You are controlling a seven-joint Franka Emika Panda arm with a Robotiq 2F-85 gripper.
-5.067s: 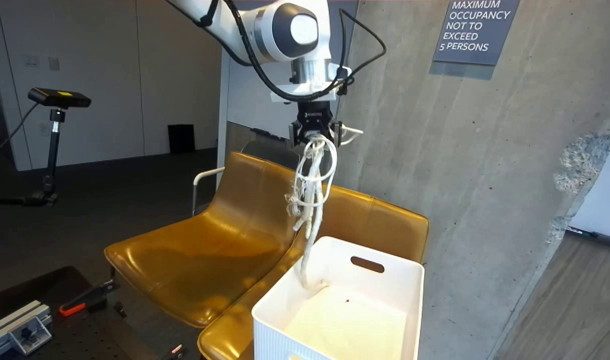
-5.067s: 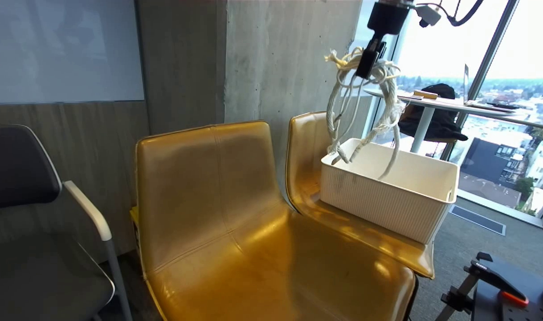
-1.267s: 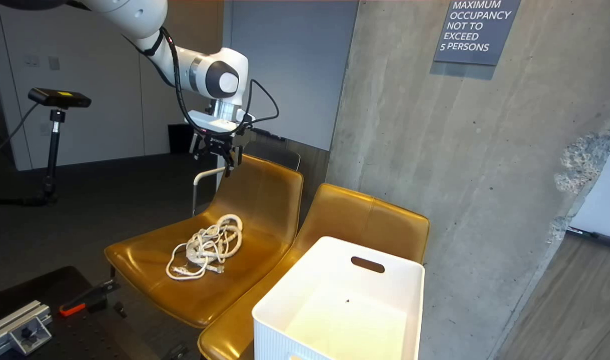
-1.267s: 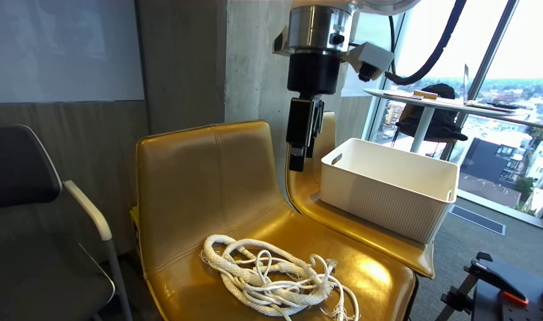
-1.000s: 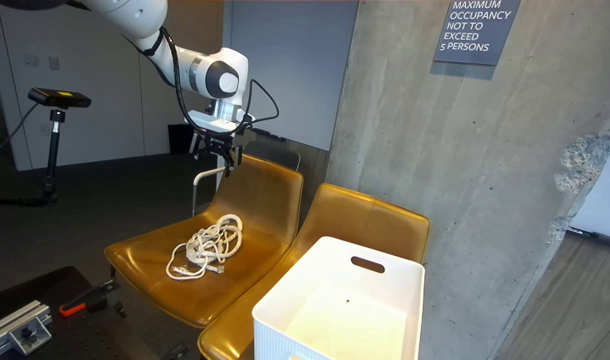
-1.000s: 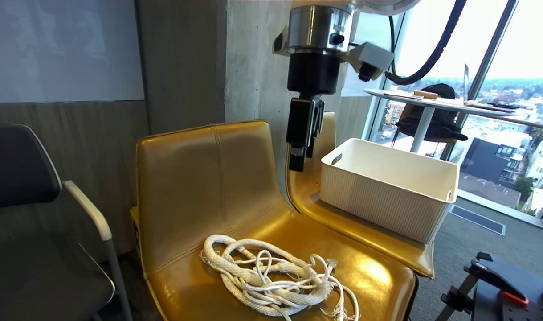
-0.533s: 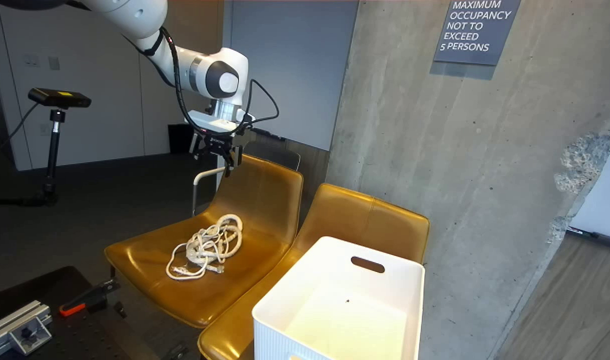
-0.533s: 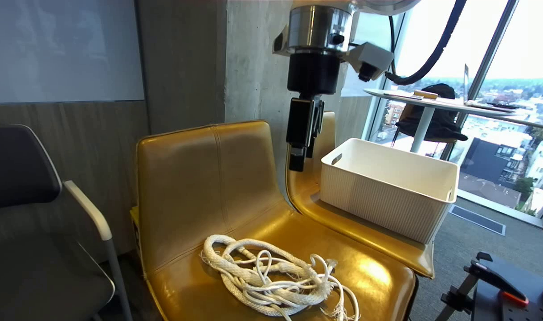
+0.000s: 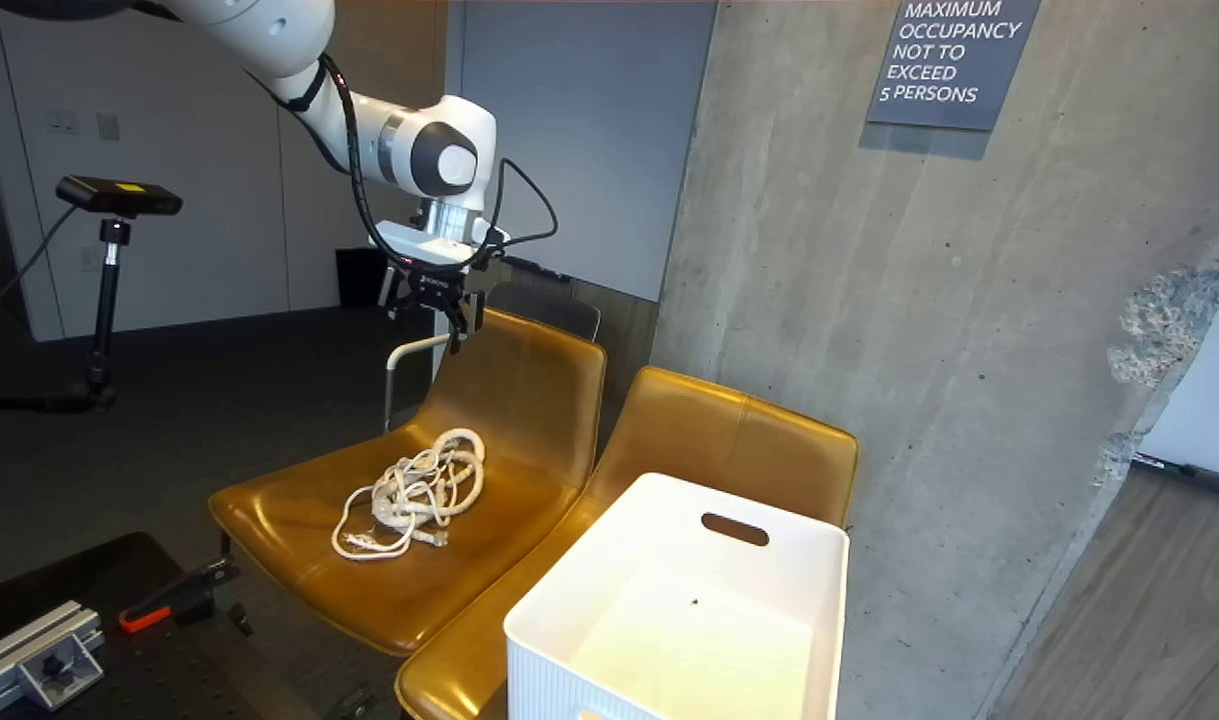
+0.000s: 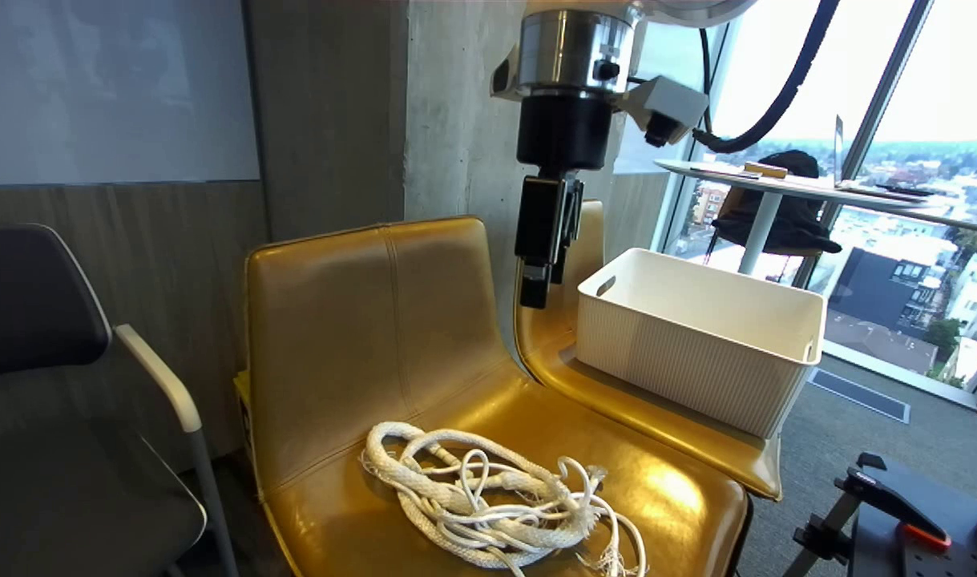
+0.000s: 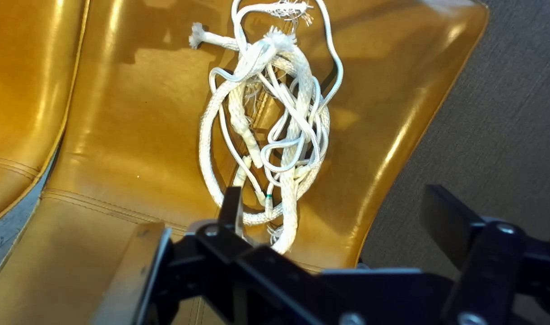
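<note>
A tangled white rope bundle (image 9: 409, 505) (image 10: 508, 481) (image 11: 289, 194), thick and thin strands with frayed ends, lies on the seat of a tan leather chair (image 10: 368, 320). My gripper (image 10: 546, 282) hangs well above that seat, pointing down, and touches nothing. In the wrist view the gripper (image 11: 332, 188) comes in from below with its fingers wide apart; rope, chair and dark floor show between them. One finger (image 11: 232, 207) overlaps the rope in the picture, at a distance from it. A white ribbed bin (image 9: 669, 520) (image 10: 680, 365) stands on the adjoining tan chair (image 9: 759, 430); no rope shows inside.
A concrete wall (image 9: 919, 300) rises behind the chairs. A dark chair with a pale armrest (image 10: 163, 377) stands beside them. A camera on a stand (image 9: 119, 195) is off to the side. A dark workbench (image 10: 921, 497) with a red-and-black clamp (image 10: 897, 509) sits in front.
Several seconds ago the gripper held the rope, dangling over the bin. Now the rope lies on the seat beside it and the gripper is above, empty. Over the last second nothing has moved.
</note>
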